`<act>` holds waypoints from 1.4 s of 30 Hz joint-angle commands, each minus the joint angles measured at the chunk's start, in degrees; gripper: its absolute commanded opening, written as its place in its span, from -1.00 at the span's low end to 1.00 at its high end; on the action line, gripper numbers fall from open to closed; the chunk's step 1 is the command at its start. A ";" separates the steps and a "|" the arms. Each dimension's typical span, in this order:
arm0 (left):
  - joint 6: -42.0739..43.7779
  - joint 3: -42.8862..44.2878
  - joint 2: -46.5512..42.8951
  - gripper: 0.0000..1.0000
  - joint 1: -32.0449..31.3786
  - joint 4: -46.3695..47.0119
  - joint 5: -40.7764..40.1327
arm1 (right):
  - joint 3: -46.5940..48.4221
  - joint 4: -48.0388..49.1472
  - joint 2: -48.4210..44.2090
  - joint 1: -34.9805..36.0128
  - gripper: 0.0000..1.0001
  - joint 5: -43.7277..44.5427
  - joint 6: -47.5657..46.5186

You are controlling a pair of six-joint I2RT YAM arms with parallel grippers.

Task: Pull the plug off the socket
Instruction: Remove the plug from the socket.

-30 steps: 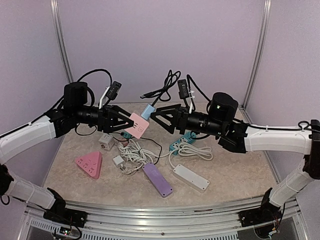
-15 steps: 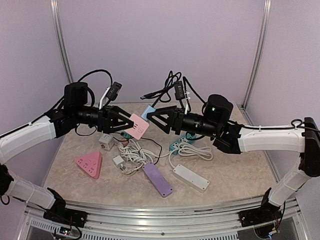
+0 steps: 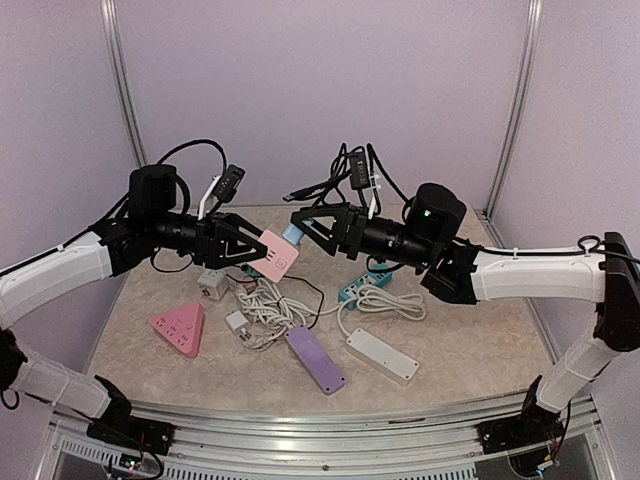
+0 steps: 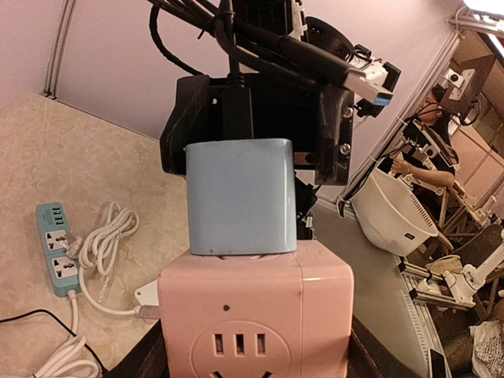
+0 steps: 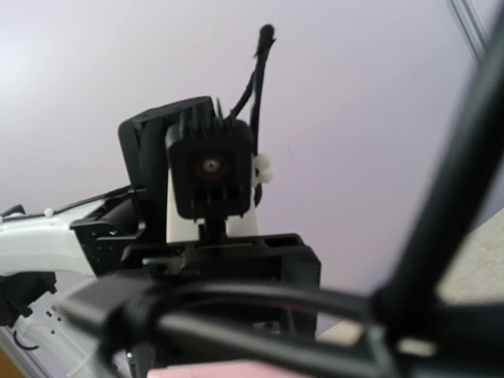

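socket: pink plastic cube socket (image 3: pixel 277 253), held well above the beige tabletop (image 3: pixel 470 340), clamped between the fingers of the left claw (image 3: pixel 258 250).
plug: light blue boxy plug (image 3: pixel 292 233), seated flush on the cube face turned toward the right arm.
plug axis: long axis in line with both arms, pointing from the cube up and rightward in the overhead view.
right claw: right claw (image 3: pixel 298 228) fingers flanking the plug; gripping or only around it, cannot tell.
edges: plug narrower than the cube face, pink margin on either side.
room: open air around the pair; beneath, a purple power strip (image 3: pixel 316 360), a white power strip (image 3: pixel 382 355), a teal power strip (image 3: pixel 355 288).
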 commanded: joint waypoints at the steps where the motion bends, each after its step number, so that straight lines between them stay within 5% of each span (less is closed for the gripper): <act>1: 0.43 0.10 -1.40 -1.00 -0.48 2.32 2.05 | 1.21 2.74 1.81 0.57 0.21 -0.87 1.84; 19: 0.30 0.10 -1.85 -1.00 -0.98 2.81 3.57 | 0.29 4.77 2.44 0.52 -0.09 -1.61 3.86; 31: 1.11 0.67 -1.77 -1.00 -1.71 2.31 5.31 | -1.07 5.66 1.71 0.49 -0.46 0.30 4.88; 39: 1.39 0.87 -2.87 -1.00 -2.26 2.55 7.32 | -2.71 10.23 1.89 0.27 -1.00 -0.18 8.29; 42: 1.40 0.89 -3.14 -1.00 -2.41 2.59 7.50 | -3.72 13.74 2.39 -0.35 -1.00 -1.24 11.27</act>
